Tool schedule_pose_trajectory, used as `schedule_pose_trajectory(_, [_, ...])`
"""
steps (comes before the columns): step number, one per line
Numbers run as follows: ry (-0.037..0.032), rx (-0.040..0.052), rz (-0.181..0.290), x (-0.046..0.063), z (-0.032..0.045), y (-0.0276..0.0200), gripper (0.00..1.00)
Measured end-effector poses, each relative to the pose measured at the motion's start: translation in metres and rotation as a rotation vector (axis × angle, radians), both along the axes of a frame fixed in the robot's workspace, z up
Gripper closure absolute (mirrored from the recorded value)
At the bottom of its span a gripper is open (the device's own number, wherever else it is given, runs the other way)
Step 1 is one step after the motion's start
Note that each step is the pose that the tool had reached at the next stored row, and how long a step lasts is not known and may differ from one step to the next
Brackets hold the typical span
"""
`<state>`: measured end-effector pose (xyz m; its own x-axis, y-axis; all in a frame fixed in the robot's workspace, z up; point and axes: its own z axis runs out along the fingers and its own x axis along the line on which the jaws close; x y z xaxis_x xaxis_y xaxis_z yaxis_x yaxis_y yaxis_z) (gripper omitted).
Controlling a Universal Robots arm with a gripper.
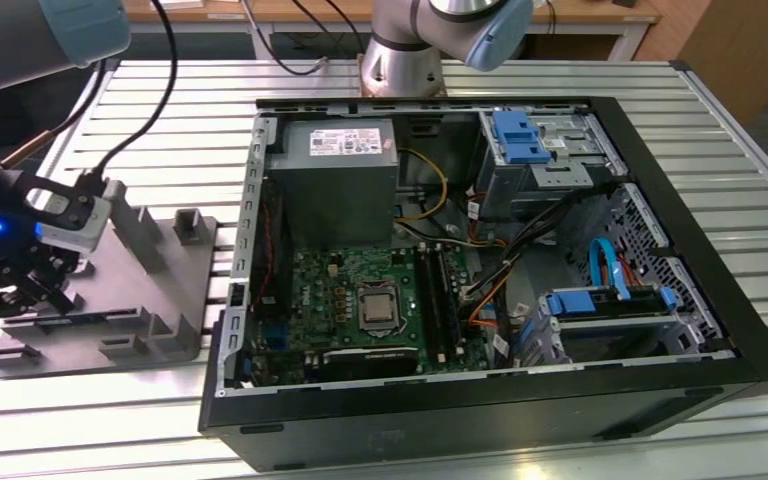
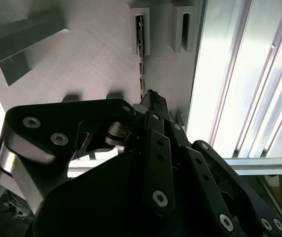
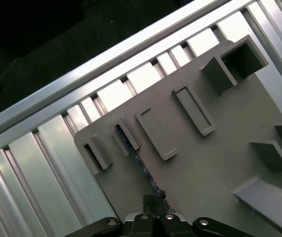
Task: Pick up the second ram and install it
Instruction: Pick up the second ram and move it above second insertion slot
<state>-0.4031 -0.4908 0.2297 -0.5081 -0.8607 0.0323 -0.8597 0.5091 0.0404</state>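
**Q:** Exterior view?
**A:** The hand (image 1: 17, 293) was over the grey fixture (image 1: 157, 290) on the tabletop (image 1: 491, 80), at the exterior view's left. The arm (image 1: 11, 40) was cut off.
**Q:** Both wrist views?
**A:** The hand (image 2: 149, 98) (image 3: 154, 200) was clenched on the second ram (image 2: 141, 71) (image 3: 138, 158), which lay in its fixture slot with its near end hidden.

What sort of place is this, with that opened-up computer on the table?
Probably a robotics lab or test workshop for computer assembly. An open computer case lies on a slatted metal table, a robot arm's base stands behind it, and a grey parts fixture sits beside it.
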Motion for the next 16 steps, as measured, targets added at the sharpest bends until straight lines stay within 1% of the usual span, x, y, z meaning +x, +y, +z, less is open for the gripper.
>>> schedule_pose_trajectory(16, [0.0000,0.0000,0.119,0.0000,0.0000,0.0000,0.90])
